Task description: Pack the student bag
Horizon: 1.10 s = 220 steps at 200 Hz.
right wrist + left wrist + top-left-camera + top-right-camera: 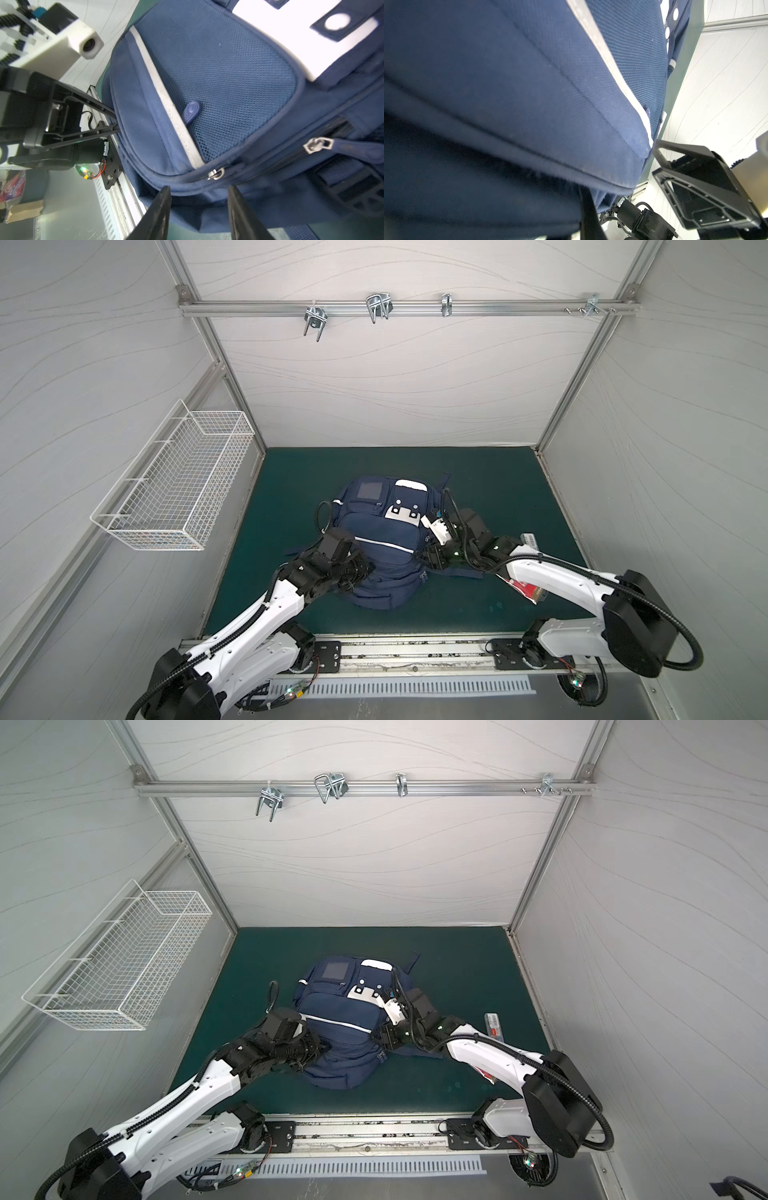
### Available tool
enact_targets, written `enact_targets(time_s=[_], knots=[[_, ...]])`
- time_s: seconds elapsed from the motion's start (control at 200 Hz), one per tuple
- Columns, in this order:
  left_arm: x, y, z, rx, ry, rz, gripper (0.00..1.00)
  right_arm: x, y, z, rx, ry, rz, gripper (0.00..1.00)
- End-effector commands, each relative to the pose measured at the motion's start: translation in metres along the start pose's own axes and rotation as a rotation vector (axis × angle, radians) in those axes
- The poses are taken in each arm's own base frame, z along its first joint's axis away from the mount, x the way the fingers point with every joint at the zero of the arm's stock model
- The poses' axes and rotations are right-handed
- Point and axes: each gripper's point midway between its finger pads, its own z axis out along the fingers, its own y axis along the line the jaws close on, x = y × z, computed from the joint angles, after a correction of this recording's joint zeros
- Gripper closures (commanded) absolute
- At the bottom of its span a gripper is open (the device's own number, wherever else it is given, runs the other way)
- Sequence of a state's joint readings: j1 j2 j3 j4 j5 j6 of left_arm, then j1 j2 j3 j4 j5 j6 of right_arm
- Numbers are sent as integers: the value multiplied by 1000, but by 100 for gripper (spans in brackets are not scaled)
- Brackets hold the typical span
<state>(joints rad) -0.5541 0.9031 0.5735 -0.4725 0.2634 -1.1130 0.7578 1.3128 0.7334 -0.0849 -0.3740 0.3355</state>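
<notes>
The student bag point(382, 547) lies flat in the middle of the green bench point(498, 497), with its front side turned up. Its long axis runs from the near edge of the bench toward the back wall, leaning a little to the right at the far end in both top views. The white patch with dots point(405, 512) is at the far end, and the rounded pocket end is nearest to the arms. A white stripe point(386, 545) goes slantwise across the front.

The left end effector point(363, 568) is closed, and its tips touch the left side of the bag. In the right wrist view we see the two thin fingers point(104, 110) meeting at the bag's edge. Whether they pinch cloth there, we cannot tell.

The right end effector point(198, 188) is at the bag's right side. Its fingers point(164, 199) stand apart with the bag's rim in the gap, close below a metal zipper pull point(216, 173). We cannot tell if they press the rim.

A flat labelled pack point(494, 1025) lies on the bench, well apart from the bag, beside the right arm.
</notes>
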Motion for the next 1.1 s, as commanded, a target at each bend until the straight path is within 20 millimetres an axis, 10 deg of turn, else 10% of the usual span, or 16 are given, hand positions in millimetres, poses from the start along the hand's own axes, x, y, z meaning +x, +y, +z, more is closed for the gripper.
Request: enact_targets(time_s=[0.0, 0.79, 1.095], knots=[[-12, -34, -14, 97, -43, 41, 100, -3, -5, 6, -51, 22, -10, 55], [-12, -32, -8, 84, -27, 39, 100, -30, 8, -8, -214, -88, -39, 18], [-13, -34, -11, 84, -34, 39, 100, -30, 3, 20, -297, -16, 26, 18]])
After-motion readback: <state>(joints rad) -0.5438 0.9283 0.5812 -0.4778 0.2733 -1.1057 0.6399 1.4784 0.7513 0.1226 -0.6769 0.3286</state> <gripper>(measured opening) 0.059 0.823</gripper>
